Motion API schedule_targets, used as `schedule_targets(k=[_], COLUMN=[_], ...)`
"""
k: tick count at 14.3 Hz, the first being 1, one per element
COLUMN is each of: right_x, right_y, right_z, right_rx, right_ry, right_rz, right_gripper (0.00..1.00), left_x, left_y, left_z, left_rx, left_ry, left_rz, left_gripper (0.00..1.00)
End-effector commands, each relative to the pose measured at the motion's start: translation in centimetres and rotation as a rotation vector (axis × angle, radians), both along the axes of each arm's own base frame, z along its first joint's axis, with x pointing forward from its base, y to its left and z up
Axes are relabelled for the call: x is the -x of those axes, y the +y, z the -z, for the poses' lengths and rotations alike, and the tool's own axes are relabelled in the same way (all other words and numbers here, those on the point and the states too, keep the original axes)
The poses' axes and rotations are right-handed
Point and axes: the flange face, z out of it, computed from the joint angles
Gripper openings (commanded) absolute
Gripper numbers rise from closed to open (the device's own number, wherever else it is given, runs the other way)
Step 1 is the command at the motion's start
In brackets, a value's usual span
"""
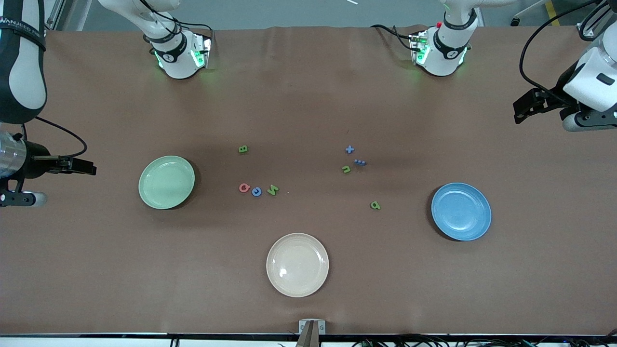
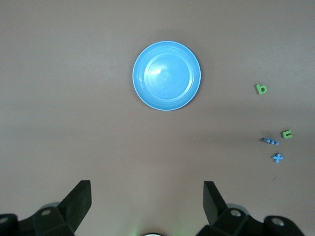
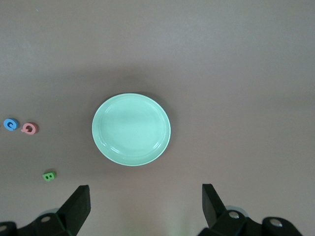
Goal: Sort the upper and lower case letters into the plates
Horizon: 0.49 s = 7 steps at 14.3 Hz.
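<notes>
Both pincers are wide open and holding nothing: the left pincer (image 2: pixel 146 204) hangs over the surface's edge at the left arm's end, looking down on the round shallow medium-blue plate (image 1: pixel 461 211), and the right pincer (image 3: pixel 146 205) hangs over the edge at the right arm's end above the round shallow pale-green plate (image 1: pixel 167 182). Neither has started on anything. All three plates are bare, including the cream-white plate (image 1: pixel 297 264) sitting nearest the front camera edge in the middle. The letters are all loose on the brown surface (image 1: pixel 308 96) between the two coloured plates: a small green letter B (image 1: pixel 243 149), a pink ring-shaped letter (image 1: pixel 244 187) touching or just beside a blue C-shaped letter (image 1: pixel 256 192), and a green V (image 1: pixel 273 190) toward the green plate's side; a blue plus sign (image 1: pixel 349 149), a blue dotted piece (image 1: pixel 360 162), a green u (image 1: pixel 346 169) and a green lowercase b-like letter (image 1: pixel 375 206) toward the blue one. They look like tiny, light, stiff, flat pieces, so I'd guess pinching across the outer edges works best, and they'll probably skid if nudged.
</notes>
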Motion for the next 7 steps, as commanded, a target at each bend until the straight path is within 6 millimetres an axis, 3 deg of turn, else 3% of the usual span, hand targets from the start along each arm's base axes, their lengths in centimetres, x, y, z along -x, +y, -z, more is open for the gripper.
schedule_targets(k=[1,7], right_x=[1.1,6.0], right_y=[0.1,0.2], right_z=[-1.7,-3.4], right_rx=[-0.006,-0.010], right_ry=[-0.012,-0.056], right_rz=[0.002,0.001], right_gripper=[1.00,1.00], left_x=[-0.3,-0.3], left_y=[-0.4,-1.1], left_z=[-0.4,-0.4], left_rx=[0.024,0.020], left_ry=[-0.002,-0.003], left_rz=[0.021,0.018], left_gripper=[1.00,1.00])
